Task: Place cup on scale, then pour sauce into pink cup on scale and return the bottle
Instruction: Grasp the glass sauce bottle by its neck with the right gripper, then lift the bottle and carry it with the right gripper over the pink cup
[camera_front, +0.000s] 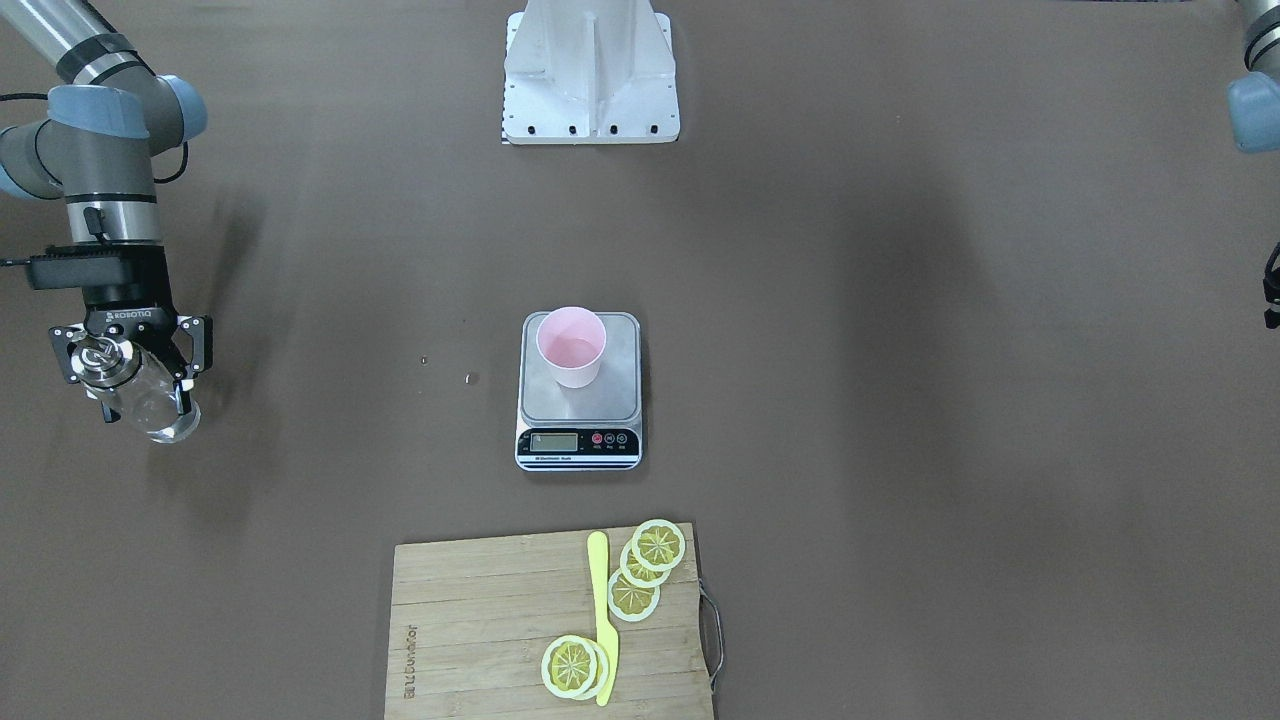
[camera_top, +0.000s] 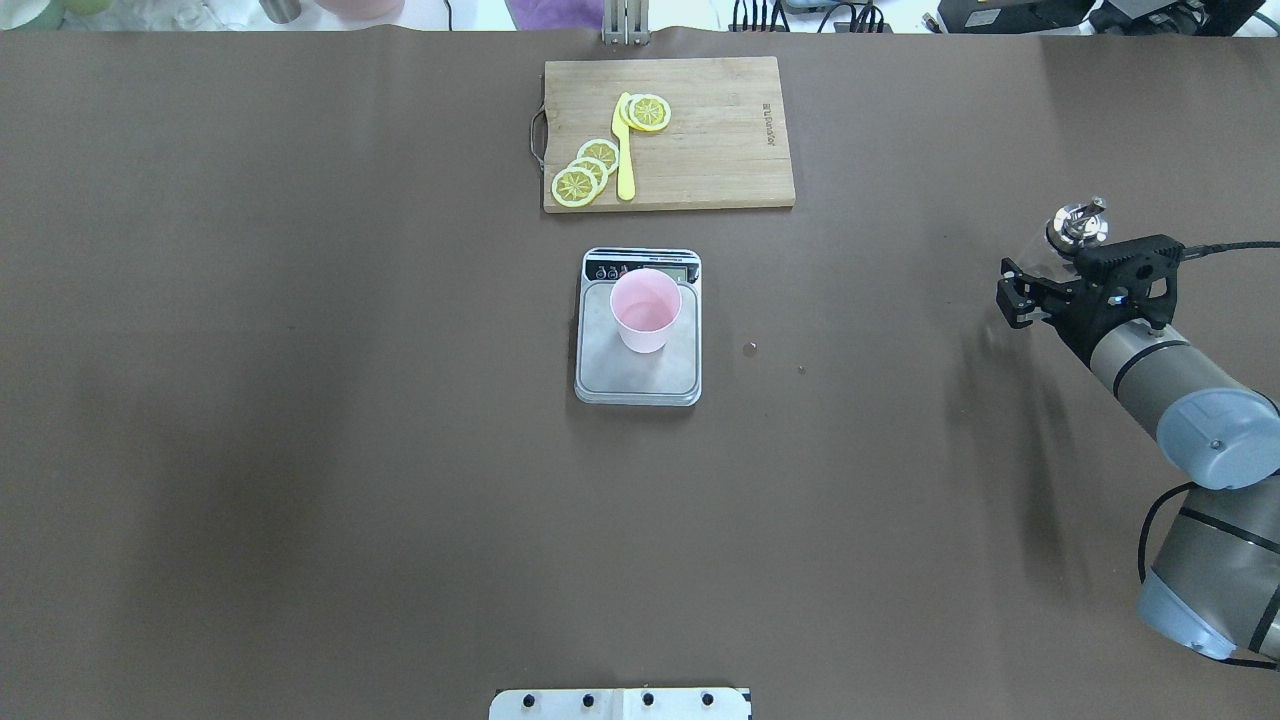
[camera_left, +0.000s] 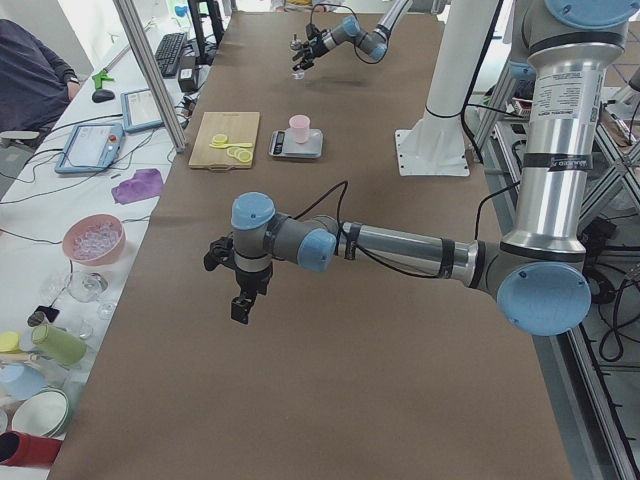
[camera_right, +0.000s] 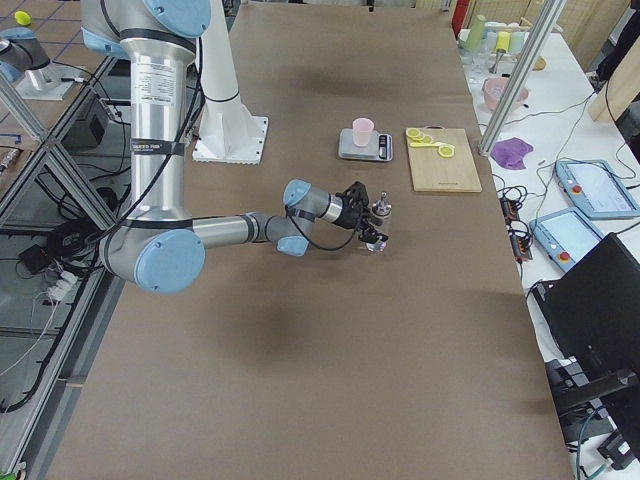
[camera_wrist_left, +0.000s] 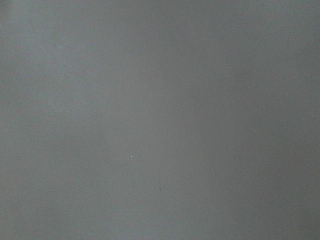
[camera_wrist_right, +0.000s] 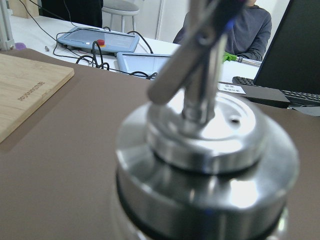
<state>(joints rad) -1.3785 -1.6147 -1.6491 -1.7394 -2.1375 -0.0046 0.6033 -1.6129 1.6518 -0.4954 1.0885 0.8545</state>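
While the right gripper (camera_front: 146, 403) reaches in slanting down from the side and looks pinched on the glass body of the bottle (camera_front: 130, 385), one finger tight on each flank below the metal cap, the cup (camera_front: 570, 347) stands upright on the scale (camera_front: 580, 408) at table centre, inside the platform's edges. Bottle is far out on the robot's right side, well apart from the scale, long axis vertical, spout up. Cannot tell if its base touches the table (camera_front: 900, 300) or hangs just above. Two small drops (camera_front: 471, 378) lie on the table between bottle and scale. Cannot tell if sauce is in the cup. My read: bottle just gripped, pour still to come. Key relation: bottle sits straight ahead of the palm, between the fingers, with its upright axis crossing the gripper's slanting approach line. Release would therefore mean spreading the fingers and backing out along that same line. Any sideways sweep risks tipping a tall slim bottle. Right arm is the only one near it. Left gripper (camera_left: 238, 300) hangs over bare table at the opposite end, and cannot tell if spread or closed. Its wrist camera shows plain brown surface only. Cutting board (camera_front: 480, 620) with lemon slices (camera_front: 658, 545) lies beyond the scale, on the operators' side.
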